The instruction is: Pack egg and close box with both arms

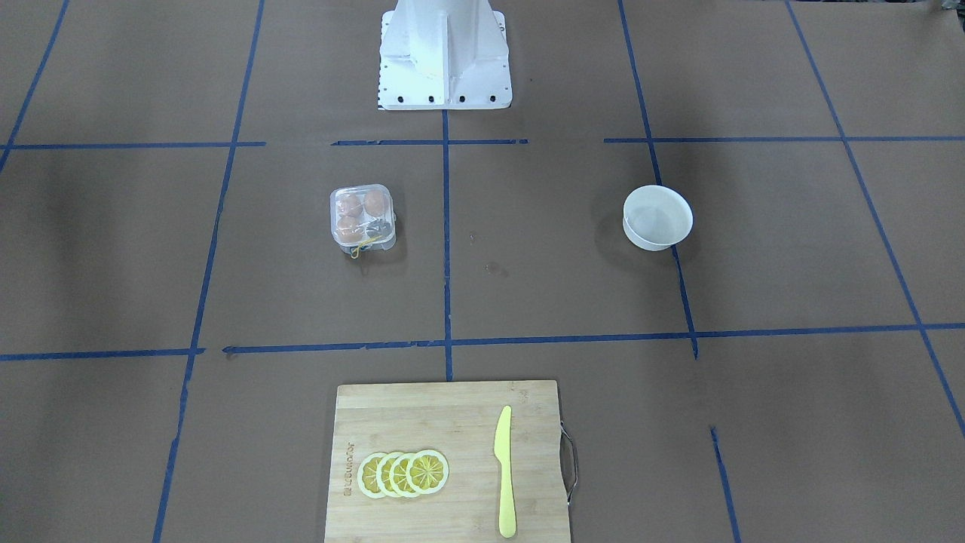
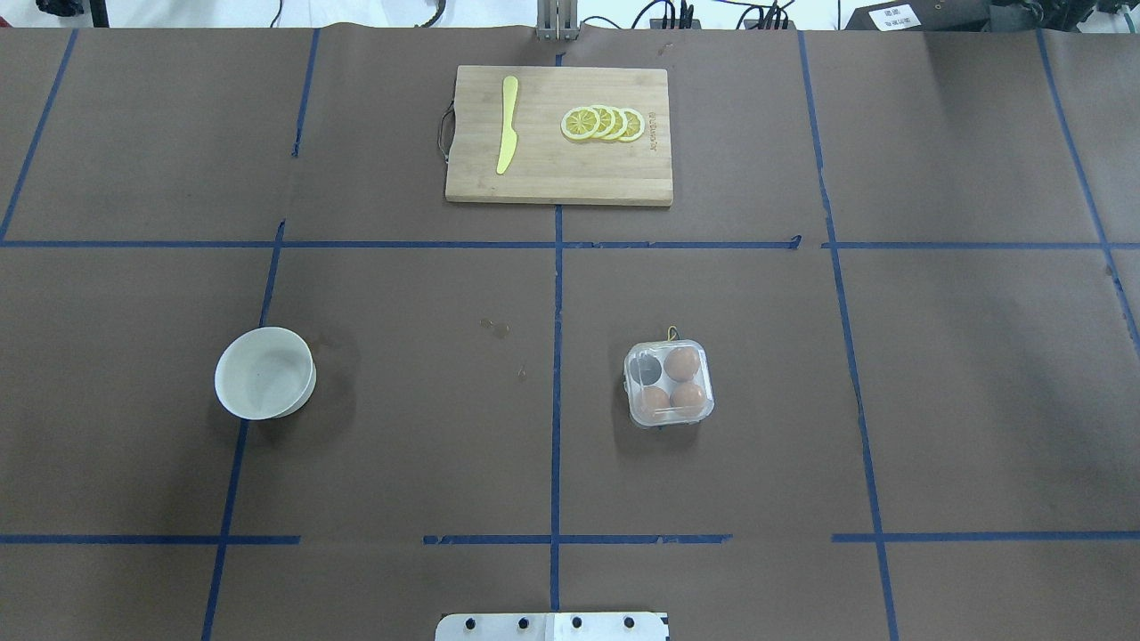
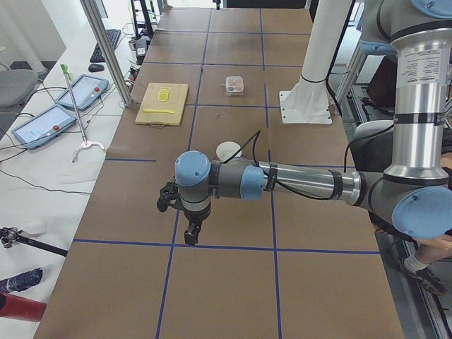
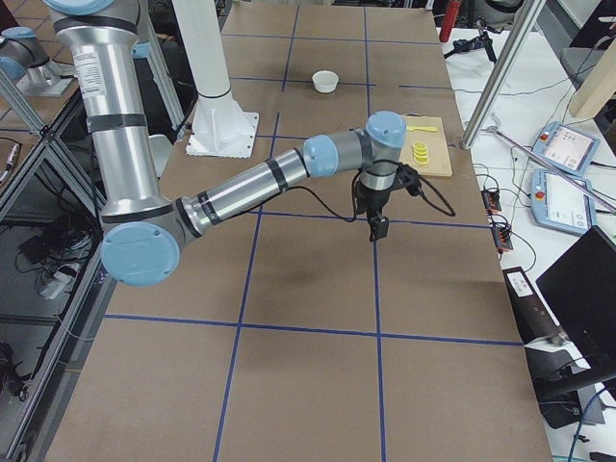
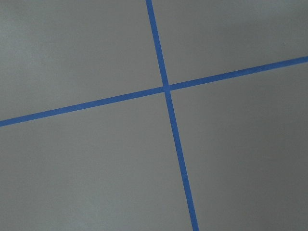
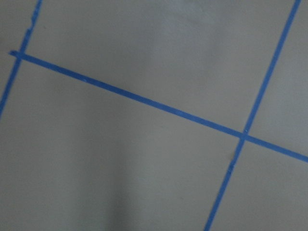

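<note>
The box [image 2: 669, 384] sits on the brown desk [image 2: 401, 427] a little to the robot's right of the centre tape line, in the middle row of taped squares. Its clear lid looks to be down over the cells. Three orange-brown eggs [image 2: 683, 362] fill three of the four cells, and the cell on the far side toward the robot's left is dark and holds none. A bit of yellow string [image 2: 671, 334] pokes out at the box's far edge. No fingers are anywhere close to it. The left arm [image 3: 304, 185] reaches out over the desk's left end, and the left fingers [image 3: 192, 232] hang pointing down above a blue tape line, well apart from the box, which is small and far back in that side view. The right arm [image 4: 250, 188] stretches the other way, and the right fingers [image 4: 377, 228] hang pointing down over the desk toward its right end, also well away. From these side views I cannot tell how wide either pair is set. Both wrist cameras see only bare desk and crossing blue tape. A white bowl [image 2: 264, 369] stands to the robot's left of centre, level with the box. On the far side lies a wooden cutting board [image 2: 552, 174] with a yellow knife [image 2: 508, 125] and overlapping lemon slices [image 2: 604, 123]. The white pedestal [image 1: 443, 53] stands at the robot's edge.
</note>
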You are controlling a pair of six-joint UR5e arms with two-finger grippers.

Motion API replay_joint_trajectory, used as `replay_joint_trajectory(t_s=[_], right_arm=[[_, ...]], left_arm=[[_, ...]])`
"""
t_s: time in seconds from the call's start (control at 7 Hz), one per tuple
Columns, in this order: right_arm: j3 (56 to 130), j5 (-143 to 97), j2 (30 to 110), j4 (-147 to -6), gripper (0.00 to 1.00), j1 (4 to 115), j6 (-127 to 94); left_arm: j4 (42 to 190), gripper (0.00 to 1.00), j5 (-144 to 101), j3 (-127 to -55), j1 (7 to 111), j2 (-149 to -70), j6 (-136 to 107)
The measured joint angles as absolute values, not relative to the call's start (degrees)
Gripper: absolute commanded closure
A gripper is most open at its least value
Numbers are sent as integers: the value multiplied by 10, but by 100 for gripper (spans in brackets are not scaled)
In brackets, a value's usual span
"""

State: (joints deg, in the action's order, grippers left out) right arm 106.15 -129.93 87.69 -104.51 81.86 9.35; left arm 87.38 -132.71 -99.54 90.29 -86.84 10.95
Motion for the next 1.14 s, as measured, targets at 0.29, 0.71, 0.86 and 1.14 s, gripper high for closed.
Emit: replay_joint_trajectory(t_s=[0.29,0.71,0.86,1.14], right_arm=[[1055,-1300,950,-1043,0,862,120],[1055,-1302,969,-1042,0,878,120],[1055,-1302,970,-1042,0,879,119],[1055,-1303,970,-1041,0,879,118]], left_arm=[[873,0,-1329,-986,903,-868,110],[874,0,-1357,-976,903,-864,107],[874,0,-1383,-974,903,-857,106],[878,0,-1398,-975,903,-851,109]])
